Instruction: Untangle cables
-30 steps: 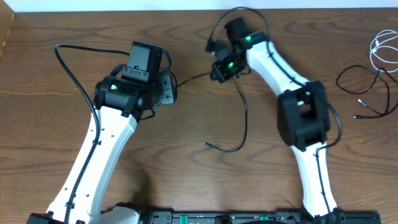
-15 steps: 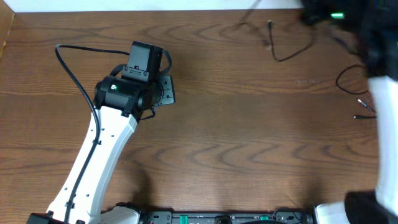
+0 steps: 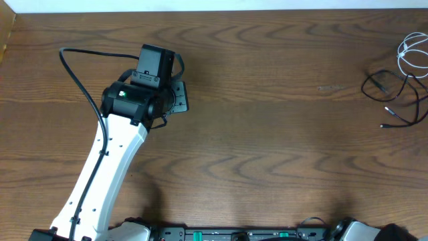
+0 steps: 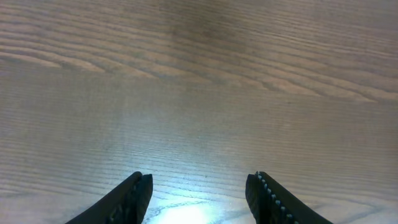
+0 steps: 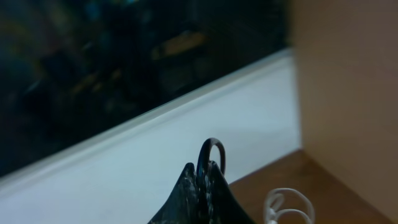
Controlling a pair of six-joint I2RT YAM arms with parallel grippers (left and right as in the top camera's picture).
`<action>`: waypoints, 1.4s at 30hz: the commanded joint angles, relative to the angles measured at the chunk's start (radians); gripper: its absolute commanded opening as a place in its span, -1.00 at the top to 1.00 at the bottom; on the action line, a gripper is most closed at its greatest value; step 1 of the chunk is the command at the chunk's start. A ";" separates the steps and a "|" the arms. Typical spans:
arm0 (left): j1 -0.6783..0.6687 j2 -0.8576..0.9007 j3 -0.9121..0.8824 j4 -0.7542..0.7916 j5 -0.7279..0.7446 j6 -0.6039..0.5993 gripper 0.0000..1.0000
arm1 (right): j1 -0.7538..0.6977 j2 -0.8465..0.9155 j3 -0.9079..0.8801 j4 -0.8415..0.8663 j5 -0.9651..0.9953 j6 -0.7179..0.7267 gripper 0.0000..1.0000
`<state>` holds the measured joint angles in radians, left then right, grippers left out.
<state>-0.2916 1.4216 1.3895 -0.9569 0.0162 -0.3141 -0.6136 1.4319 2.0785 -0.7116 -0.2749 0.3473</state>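
A thin black cable (image 3: 396, 95) lies in loose loops at the table's far right edge, with a white cable (image 3: 409, 52) coiled just behind it. My right gripper (image 5: 203, 169) does not show in the overhead view. In the right wrist view it is shut on a loop of black cable (image 5: 212, 148) that sticks up between its fingertips, and a white cable coil (image 5: 287, 205) lies below and to its right. My left gripper (image 3: 179, 98) is open and empty over bare wood at the left. In the left wrist view (image 4: 199, 185) its fingers stand wide apart.
The wooden table (image 3: 267, 147) fills the overhead view. The left arm (image 3: 110, 154) crosses the left side. A white wall and a dark window show behind the right gripper. Part of the right arm's base (image 3: 348, 231) is at the bottom right.
The right arm swung from the table's middle to the far right and out of the overhead view, taking its black cable along. The left arm has not moved.
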 commanded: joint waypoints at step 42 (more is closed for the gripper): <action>0.003 0.004 0.006 0.009 -0.006 0.004 -0.26 | -0.104 0.638 0.001 -0.141 -0.157 -0.003 -0.98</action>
<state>-0.2916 1.4216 1.3895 -0.9550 0.0166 -0.3164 -0.7494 2.0953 2.0743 -0.8429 -0.2543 0.4061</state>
